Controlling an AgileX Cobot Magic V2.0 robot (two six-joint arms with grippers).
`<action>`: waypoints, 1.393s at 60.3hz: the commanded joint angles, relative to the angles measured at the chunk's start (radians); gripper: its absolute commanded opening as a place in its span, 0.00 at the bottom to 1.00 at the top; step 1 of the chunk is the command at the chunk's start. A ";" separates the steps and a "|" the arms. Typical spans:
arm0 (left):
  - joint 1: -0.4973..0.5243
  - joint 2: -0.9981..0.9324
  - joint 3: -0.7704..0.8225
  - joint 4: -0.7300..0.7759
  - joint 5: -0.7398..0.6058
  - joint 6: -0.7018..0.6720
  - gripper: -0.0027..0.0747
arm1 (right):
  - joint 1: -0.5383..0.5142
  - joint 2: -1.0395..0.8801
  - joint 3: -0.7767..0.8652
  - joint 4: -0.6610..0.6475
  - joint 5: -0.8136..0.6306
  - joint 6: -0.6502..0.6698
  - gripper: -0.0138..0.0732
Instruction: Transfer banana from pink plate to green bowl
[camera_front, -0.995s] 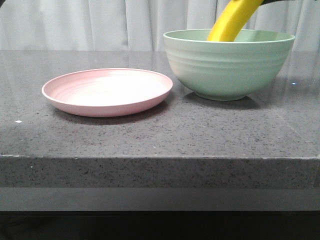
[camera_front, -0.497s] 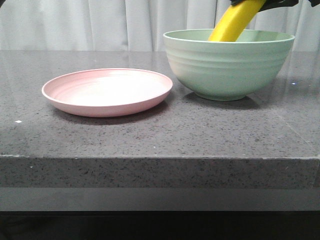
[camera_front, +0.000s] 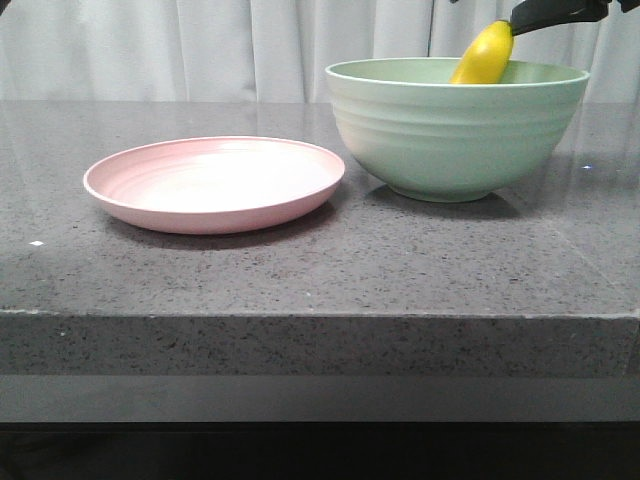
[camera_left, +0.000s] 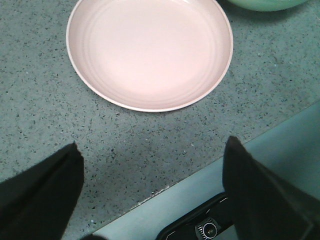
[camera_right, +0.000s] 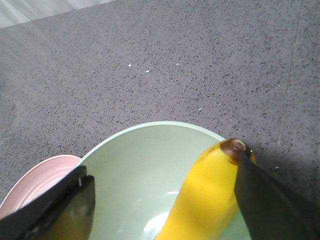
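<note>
The right gripper (camera_right: 162, 210) stood spread, one finger (camera_right: 270, 200) touching the bright yellow banana (camera_right: 210, 195) leaning inside the green bowl (camera_right: 135, 165). The left gripper (camera_left: 150, 195) gaped wide above the table's near edge (camera_left: 165, 197), the bare pink plate (camera_left: 150, 52) ahead.

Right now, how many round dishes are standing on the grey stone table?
2. The shallow pale pink plate is on the robot's left; the deep mint-green ridged bowl stands beside it on the right, with a yellow banana leaning inside. None seems hidden.

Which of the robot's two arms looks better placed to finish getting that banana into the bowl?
The right. Its gripper is open over the green bowl, one finger beside the banana, which leans inside with its tip above the rim. The left gripper hangs open near the empty pink plate, away from the bowl.
</note>
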 joint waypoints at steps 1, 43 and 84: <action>0.004 -0.012 -0.031 -0.013 -0.060 -0.010 0.75 | -0.006 -0.050 -0.042 0.041 -0.010 -0.018 0.84; 0.004 -0.012 -0.031 -0.013 -0.062 -0.010 0.41 | -0.008 -0.086 -0.070 0.040 0.063 -0.018 0.57; 0.010 -0.091 0.013 0.034 -0.337 -0.066 0.01 | -0.008 -0.235 -0.062 -0.240 0.075 -0.047 0.09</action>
